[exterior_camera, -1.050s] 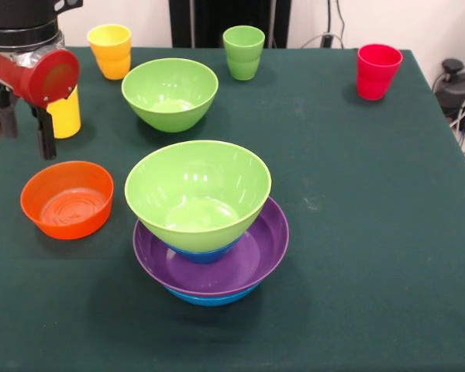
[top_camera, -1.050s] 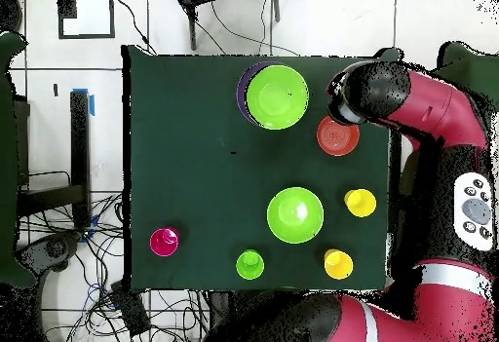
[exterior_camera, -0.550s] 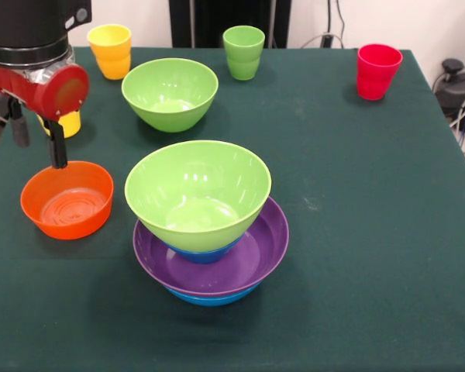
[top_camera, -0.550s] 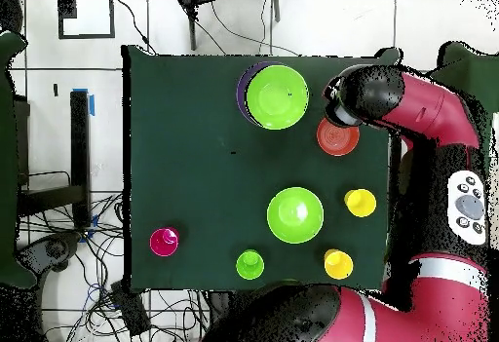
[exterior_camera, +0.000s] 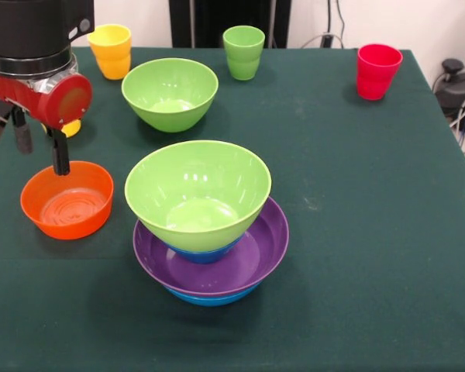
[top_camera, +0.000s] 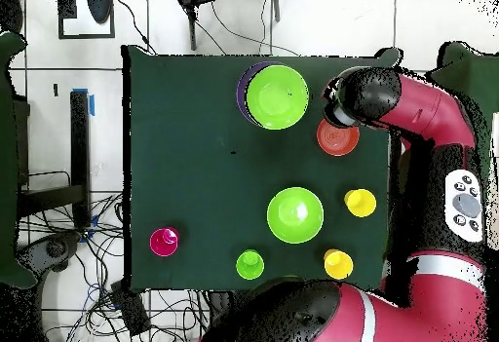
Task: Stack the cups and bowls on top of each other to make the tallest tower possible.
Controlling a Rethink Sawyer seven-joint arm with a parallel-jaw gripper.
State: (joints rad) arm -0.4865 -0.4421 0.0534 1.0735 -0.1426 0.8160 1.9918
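The tower (exterior_camera: 198, 190) stands at the table's middle front: a light green bowl on top, a small blue bowl (exterior_camera: 205, 253) under it, then the wide purple bowl (exterior_camera: 244, 260) and a large blue bowl (exterior_camera: 209, 297) at the bottom. The small orange bowl (exterior_camera: 67, 201) lies alone to its left. My gripper (exterior_camera: 40, 151) hangs open high over that bowl's near rim, with nothing held. A second light green bowl (exterior_camera: 170, 93) sits farther back. The overhead view shows the tower (top_camera: 277, 96) and orange bowl (top_camera: 338, 138), with the arm covering the gripper.
Cups stand singly along the far side: orange-yellow (exterior_camera: 111, 50), light green (exterior_camera: 244, 52) and red (exterior_camera: 377, 71). A yellow cup (exterior_camera: 71, 127) is mostly hidden behind the gripper's red wrist. The table's left edge runs close to the orange bowl.
The gripper has moved right and down, from beside the yellow cup to high above the orange bowl's near rim. Bowls and cups have not moved.
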